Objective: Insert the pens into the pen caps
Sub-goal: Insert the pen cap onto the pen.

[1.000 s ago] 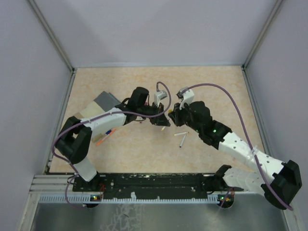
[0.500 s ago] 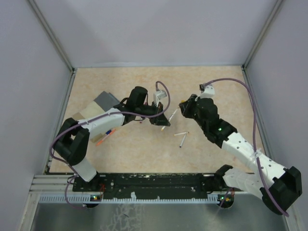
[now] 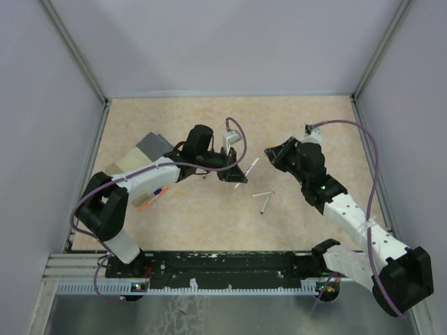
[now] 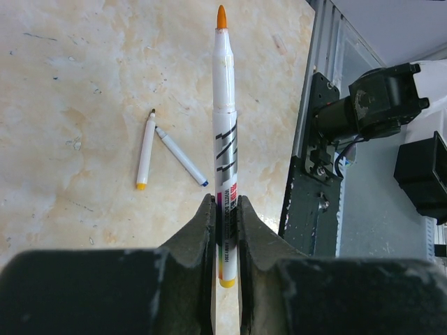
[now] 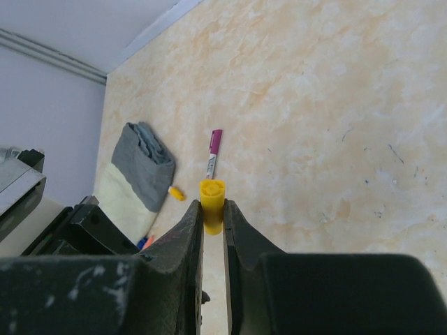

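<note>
— Since a second ago the right arm has swung out to the right. The right pincer [image 3: 269, 152], which was close beside the left pincer [image 3: 236, 170], now sits well apart from it. The left arm has barely shifted.

— What does each one hold?

— The left wrist view shows it best. The left pincer is clamped on the lower barrel of a white pen [image 4: 225, 125], with the orange tip pointing away and the yellow end behind the fingers. In the right wrist view, the right pincer pinches a yellow cap [image 5: 211, 197] that pokes out past its fingertips.

— Does the overhead view show the same?

— Only partly. The held pen is a thin pale stick jutting from the left pincer, and the cap is too small to make out there.

— Anything else on the bench [image 3: 174, 223]?

— Two loose pens lie between the arms, meeting at one end: a yellow-ended pen [image 4: 145, 152] and a blue-tipped pen [image 4: 180, 155]. Only the right wrist view shows a magenta-capped pen [image 5: 214, 150] near a folded grey cloth [image 5: 143, 164], and a small loose cap [image 5: 177, 193] just beside that cloth.
</note>
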`<action>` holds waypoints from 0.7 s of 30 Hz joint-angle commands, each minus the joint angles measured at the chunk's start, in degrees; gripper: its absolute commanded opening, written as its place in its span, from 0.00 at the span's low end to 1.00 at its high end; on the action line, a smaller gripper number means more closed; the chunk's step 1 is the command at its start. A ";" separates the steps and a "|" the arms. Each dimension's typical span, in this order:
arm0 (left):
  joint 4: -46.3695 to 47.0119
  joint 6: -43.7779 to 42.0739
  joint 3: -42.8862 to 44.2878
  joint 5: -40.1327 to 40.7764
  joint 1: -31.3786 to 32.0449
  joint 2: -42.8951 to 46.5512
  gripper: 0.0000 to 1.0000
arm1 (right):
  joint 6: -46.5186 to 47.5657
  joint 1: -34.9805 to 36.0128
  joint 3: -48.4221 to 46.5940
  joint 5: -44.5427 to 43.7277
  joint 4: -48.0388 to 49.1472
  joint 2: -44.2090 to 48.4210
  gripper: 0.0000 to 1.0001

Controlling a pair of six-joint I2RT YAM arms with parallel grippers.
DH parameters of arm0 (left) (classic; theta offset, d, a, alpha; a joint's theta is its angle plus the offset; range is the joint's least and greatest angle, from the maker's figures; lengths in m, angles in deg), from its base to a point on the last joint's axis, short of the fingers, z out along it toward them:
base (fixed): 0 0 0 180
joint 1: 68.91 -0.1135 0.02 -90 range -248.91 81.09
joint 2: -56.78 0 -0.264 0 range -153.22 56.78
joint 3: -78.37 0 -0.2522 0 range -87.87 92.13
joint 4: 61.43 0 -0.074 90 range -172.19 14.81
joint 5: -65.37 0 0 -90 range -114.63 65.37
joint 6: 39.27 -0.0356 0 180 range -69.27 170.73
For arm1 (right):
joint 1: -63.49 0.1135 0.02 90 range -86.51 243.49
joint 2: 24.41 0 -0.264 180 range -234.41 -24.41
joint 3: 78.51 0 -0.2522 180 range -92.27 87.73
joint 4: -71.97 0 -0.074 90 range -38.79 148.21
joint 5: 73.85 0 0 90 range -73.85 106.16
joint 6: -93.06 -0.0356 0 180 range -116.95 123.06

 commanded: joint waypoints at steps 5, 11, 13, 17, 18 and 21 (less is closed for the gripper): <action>0.36 -1.57 0.34 -1.68 0.50 0.89 0.00 | -3.31 -1.54 0.65 4.32 5.93 1.50 0.05; 0.27 -1.65 0.33 -1.68 0.76 0.76 0.00 | -3.64 -2.10 0.96 5.01 6.06 1.74 0.05; 0.28 -1.70 0.34 -1.71 0.77 0.76 0.00 | -3.72 -2.33 1.05 5.39 6.21 1.61 0.05; -0.02 -1.73 0.35 -1.55 0.81 0.67 0.00 | -3.89 -2.53 1.22 6.51 6.57 1.34 0.05; 0.00 -1.77 0.32 -1.46 0.85 0.74 0.00 | -3.97 -2.61 1.23 6.76 6.48 1.26 0.05; 0.00 -1.87 0.34 -1.11 0.86 0.78 0.00 | -3.83 -2.71 1.37 7.41 6.63 0.92 0.05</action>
